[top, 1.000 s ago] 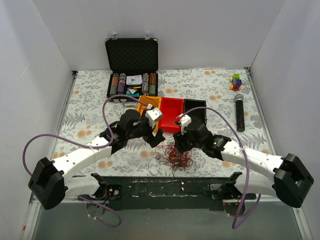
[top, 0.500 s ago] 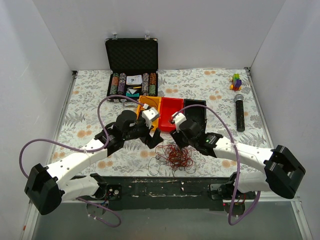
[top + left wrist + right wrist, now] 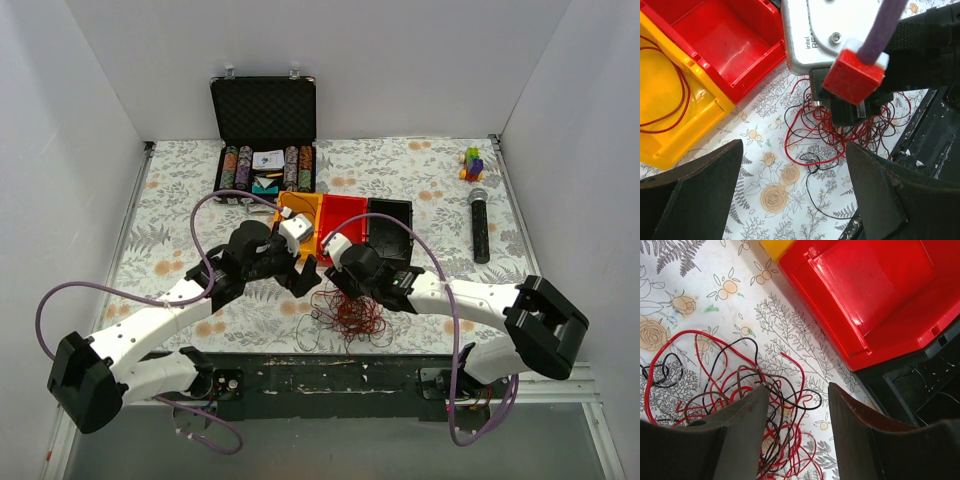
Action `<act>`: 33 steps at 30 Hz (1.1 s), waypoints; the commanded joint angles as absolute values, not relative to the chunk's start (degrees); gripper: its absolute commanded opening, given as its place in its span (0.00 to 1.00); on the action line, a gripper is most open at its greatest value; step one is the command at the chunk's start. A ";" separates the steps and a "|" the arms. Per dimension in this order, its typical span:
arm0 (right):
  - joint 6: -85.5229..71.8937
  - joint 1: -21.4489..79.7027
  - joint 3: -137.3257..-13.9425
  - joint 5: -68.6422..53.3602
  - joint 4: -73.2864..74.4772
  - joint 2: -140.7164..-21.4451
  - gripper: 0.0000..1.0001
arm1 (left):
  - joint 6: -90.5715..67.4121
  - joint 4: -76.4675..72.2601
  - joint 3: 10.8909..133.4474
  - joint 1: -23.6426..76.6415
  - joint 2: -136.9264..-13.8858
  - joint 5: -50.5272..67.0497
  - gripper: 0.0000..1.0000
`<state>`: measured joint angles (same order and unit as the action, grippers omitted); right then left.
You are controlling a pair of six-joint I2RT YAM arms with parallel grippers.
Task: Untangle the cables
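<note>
The cables (image 3: 350,312) are a loose nest of thin red, black and brown wires on the floral cloth, just in front of the bins. My left gripper (image 3: 306,279) hovers at the nest's left edge. It is open (image 3: 795,150), with cloth, a red wire loop and black wire in view between its fingers. My right gripper (image 3: 348,288) comes down on the nest's upper part. It is open too (image 3: 799,390), and strands of the cables (image 3: 740,385) run loose between its fingers. A single red wire (image 3: 665,90) lies in the yellow bin (image 3: 695,130).
Yellow (image 3: 300,206), red (image 3: 346,215) and black (image 3: 392,220) bins stand side by side behind the nest. An open poker-chip case (image 3: 263,140) is at the back, a microphone (image 3: 479,225) and a small toy (image 3: 471,162) at the right. The dark front edge (image 3: 330,370) is close to the nest.
The right arm has swung left, bringing its gripper over the nest's upper edge with the jaws a little narrower. The left gripper has shifted slightly left.
</note>
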<state>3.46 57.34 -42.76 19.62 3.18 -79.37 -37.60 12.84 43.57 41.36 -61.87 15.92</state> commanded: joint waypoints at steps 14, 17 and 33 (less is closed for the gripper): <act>5.45 57.83 -49.39 17.93 2.72 -80.86 0.07 | -38.50 16.88 39.46 40.43 -51.77 11.52 0.83; 4.57 57.83 -50.01 17.67 3.60 -78.58 0.02 | -38.67 17.05 39.55 40.43 -51.59 11.34 0.83; 3.69 58.27 -68.81 20.48 10.90 -65.66 0.01 | -39.11 16.96 40.69 40.52 -50.45 11.95 0.83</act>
<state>4.05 57.89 -63.18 18.65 9.67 -68.12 -39.00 16.75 39.86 40.66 -51.64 11.57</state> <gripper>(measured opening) 0.028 0.827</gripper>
